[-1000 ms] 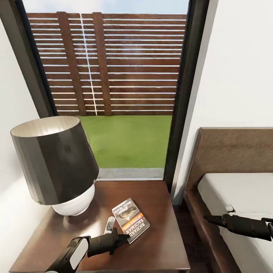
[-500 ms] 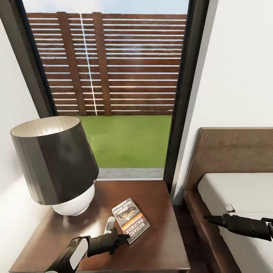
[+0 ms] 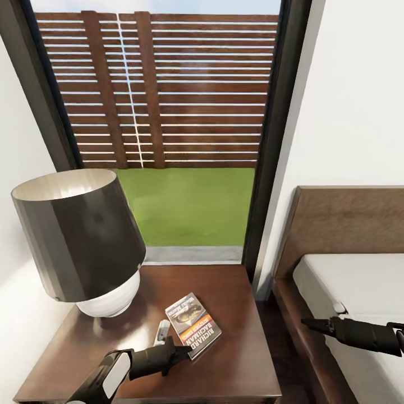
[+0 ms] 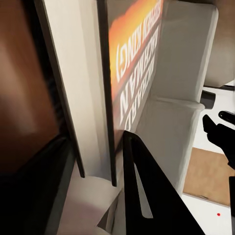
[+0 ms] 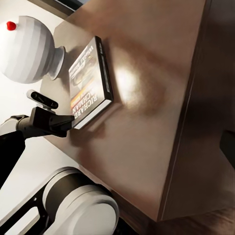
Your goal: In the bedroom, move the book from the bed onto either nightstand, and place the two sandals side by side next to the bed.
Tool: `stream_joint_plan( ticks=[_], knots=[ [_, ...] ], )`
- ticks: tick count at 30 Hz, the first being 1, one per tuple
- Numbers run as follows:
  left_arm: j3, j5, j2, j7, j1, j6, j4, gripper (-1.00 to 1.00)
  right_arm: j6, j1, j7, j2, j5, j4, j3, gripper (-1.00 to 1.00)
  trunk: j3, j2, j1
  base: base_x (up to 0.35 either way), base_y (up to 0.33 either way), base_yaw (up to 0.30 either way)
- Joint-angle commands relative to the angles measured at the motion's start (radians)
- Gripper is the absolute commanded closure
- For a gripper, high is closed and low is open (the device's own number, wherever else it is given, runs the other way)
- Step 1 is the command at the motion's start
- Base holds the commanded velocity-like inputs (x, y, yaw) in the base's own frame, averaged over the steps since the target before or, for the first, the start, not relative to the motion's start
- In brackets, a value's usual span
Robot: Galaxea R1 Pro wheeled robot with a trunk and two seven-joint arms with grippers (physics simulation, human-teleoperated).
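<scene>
Left pincer (image 3: 182, 352): low over the near part of the nightstand, its dark fingers pointing at the near edge of the book; in the left wrist view one finger (image 4: 147, 196) lies along the cover's edge and the other lies on the book's opposite side, so the fingers hold the book's edge between them.
Lamp (image 3: 78, 241): one, dark shade on a white base, taking up the left rear of the surface; its shade overhangs that side.
Nightstand (image 3: 241, 359): one, a dark reddish-brown glossy top, with bare room right of the book up to its right edge; the near edge is cut off by the bottom of the head view.
Book (image 3: 193, 325): one, lying flat near the middle of the nightstand, orange band and white lettering up, well inside every edge.
Small white object (image 3: 162, 332): lies just left of the book; what it is cannot be made out.
Window (image 3: 168, 129): one, tall and dark-framed, behind the nightstand, with grass and a slatted fence outside.
Gap: a narrow strip of floor between nightstand and bed.
Bed (image 3: 348, 280): one, brown headboard and pale mattress, cut off at the right.
Right pincer (image 3: 307, 322): over the bed's near left edge, tips pointing left; whether its fingers are apart or together cannot be told.
</scene>
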Motion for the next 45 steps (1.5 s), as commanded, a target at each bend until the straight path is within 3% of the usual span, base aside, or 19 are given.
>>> stream_joint_plan(
  ticks=[1, 16, 17, 45],
  knots=[
    [0.001, -0.019, 0.0, -0.013, 0.0, -0.005, 0.002, 1.0, 0.005, 0.0, 0.001, 0.0, -0.002, 0.0, 0.0, -1.0, -0.001, 0.0, 0.0, 0.0, 0.0, 0.0],
    [0.001, -0.019, 0.0, -0.015, -0.001, -0.005, 0.002, 1.0, 0.005, 0.0, 0.001, 0.0, -0.002, 0.0, 0.0, -1.0, -0.001, 0.0, 0.0, 0.0, 0.0, 0.0],
    [0.0, -0.019, 0.0, -0.016, -0.001, -0.005, 0.001, -1.0, 0.005, 0.0, 0.001, 0.0, -0.002, 0.0, 0.0, -1.0, -0.001, 0.0, 0.0, 0.0, 0.0, 0.0],
    [0.0, -0.022, -0.001, -0.014, 0.0, -0.006, 0.0, -1.0, 0.005, 0.0, 0.001, 0.0, -0.002, 0.0, 0.0, -1.0, -0.001, 0.0, 0.0, 0.0, 0.0, 0.0]
  ],
)
